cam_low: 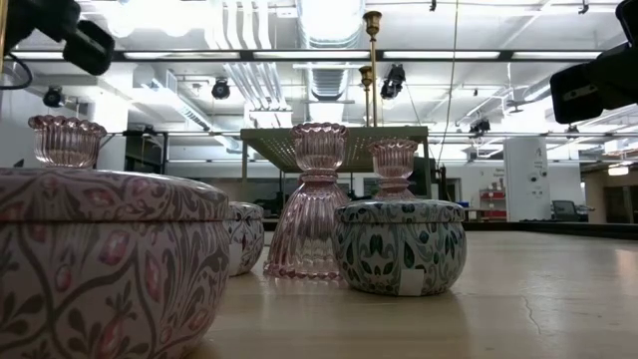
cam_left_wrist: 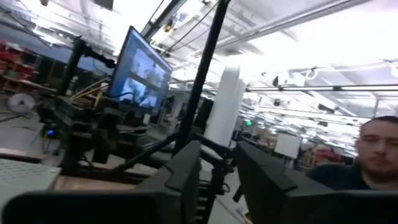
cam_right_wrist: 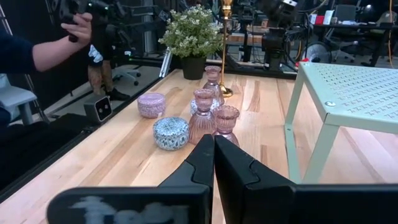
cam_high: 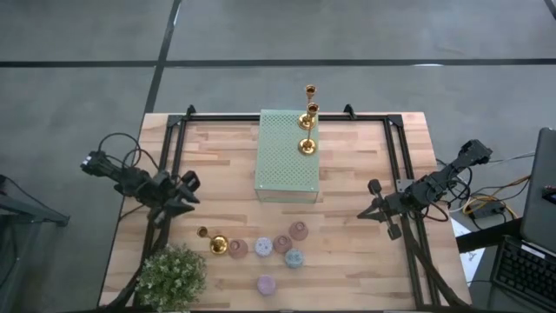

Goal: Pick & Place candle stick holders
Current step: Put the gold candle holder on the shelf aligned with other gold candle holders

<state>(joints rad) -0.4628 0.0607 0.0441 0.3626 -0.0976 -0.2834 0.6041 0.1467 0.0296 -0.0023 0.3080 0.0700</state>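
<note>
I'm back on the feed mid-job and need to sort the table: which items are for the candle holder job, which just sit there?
Job items:
- gold candlestick holders on the green stand
- gold holder on the wood
- pink glass holders
- perforated green stand

Just lying about:
- potted plant
- patterned round tins

Glossy gold metal candle stick holders (cam_high: 307, 118) on a matt perforated green block (cam_high: 287, 155); ribbed pink glass holders (cam_low: 317, 202) on a smooth wooden table (cam_high: 365, 261).

floor (cam_high: 87, 52): grey concrete | ceiling lights (cam_low: 329, 15): bright | monitor (cam_left_wrist: 140, 71): lit | column (cam_left_wrist: 225, 99): white
</note>
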